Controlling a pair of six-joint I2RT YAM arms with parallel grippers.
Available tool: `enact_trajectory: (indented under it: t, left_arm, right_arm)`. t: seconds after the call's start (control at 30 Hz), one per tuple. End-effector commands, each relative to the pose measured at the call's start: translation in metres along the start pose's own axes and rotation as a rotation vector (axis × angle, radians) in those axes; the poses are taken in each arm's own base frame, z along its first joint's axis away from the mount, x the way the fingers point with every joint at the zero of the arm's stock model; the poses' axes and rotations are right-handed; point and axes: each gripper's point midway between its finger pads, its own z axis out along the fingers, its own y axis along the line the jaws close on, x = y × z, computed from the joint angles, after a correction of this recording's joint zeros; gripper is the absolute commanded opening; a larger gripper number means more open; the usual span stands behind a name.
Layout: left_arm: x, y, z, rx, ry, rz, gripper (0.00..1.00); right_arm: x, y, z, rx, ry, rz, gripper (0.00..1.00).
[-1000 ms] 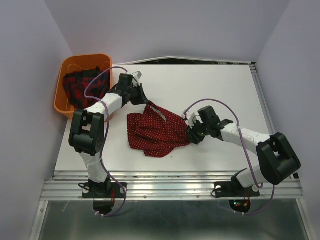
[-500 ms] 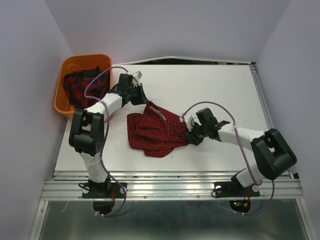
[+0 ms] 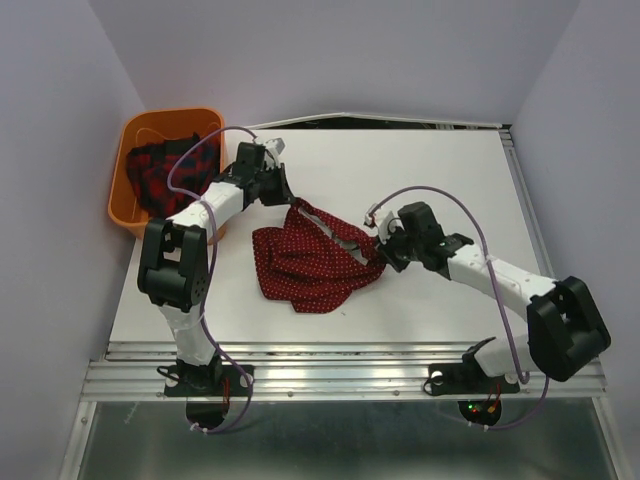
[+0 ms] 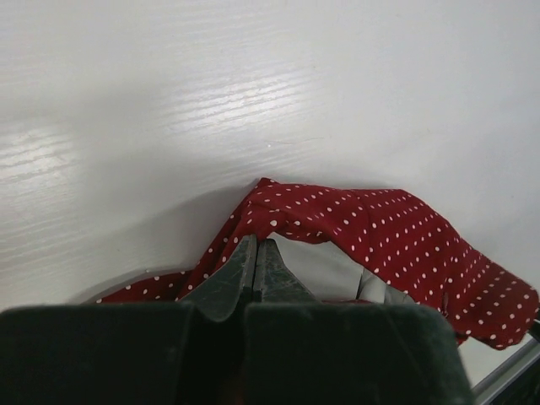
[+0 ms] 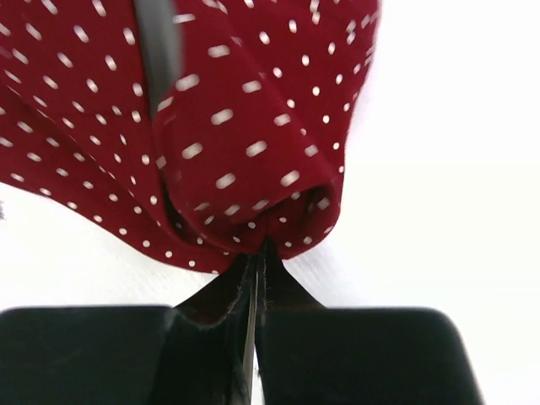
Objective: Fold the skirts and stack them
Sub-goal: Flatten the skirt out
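Right now the L gripper [image 4: 256, 253] has both dark fingers pressed together, no gap, w/ an edge of the dark red cloth skirt w/ tiny white polka dots [image 4: 396, 236] pinched at the tips. The R gripper [image 5: 257, 253] is likewise clamped tight, its tips biting a bunched fold of the same skirt. So 2 grippers, both gripping 1 garment. From overhead, a narrow band of that skirt runs from one gripper to the other, and the rest lies crumpled on the white table [image 3: 430, 170], roughly mid-table and toward the near side. Skirts: 2 total. The 2nd, a red-and-dark plaid cloth skirt [image 3: 158, 172], sits heaped inside the orange plastic basket [image 3: 170, 117], 1 basket, at the table's far-left corner, well apart from the dotted one. Purple cables [image 3: 455, 205] loop along both arms, 1 per arm. A ribbed metal rail [image 3: 340, 365] runs along the table's near edge by the arm bases. Pale lilac walls [image 3: 350, 50] close in the back and both sides.
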Motion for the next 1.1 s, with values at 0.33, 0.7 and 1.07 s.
enact_trajectory:
  t: [0.33,0.7,1.07]
  left_arm:
    - [-0.203,-0.046,-0.171,-0.29,-0.551,0.594,0.0]
    - [-0.16,-0.101,-0.228,-0.055,-0.556,0.913,0.0]
    - [0.051,-0.068,-0.172,0.203,-0.107,0.91,0.0]
  right_arm:
    - [-0.036,-0.121,-0.127,0.286,0.058,0.061,0.01]
    - [-0.051,-0.162,-0.2,0.314,0.187,0.076,0.01]
    - [0.074,-0.1,-0.16,-0.001,0.64,0.196,0.01]
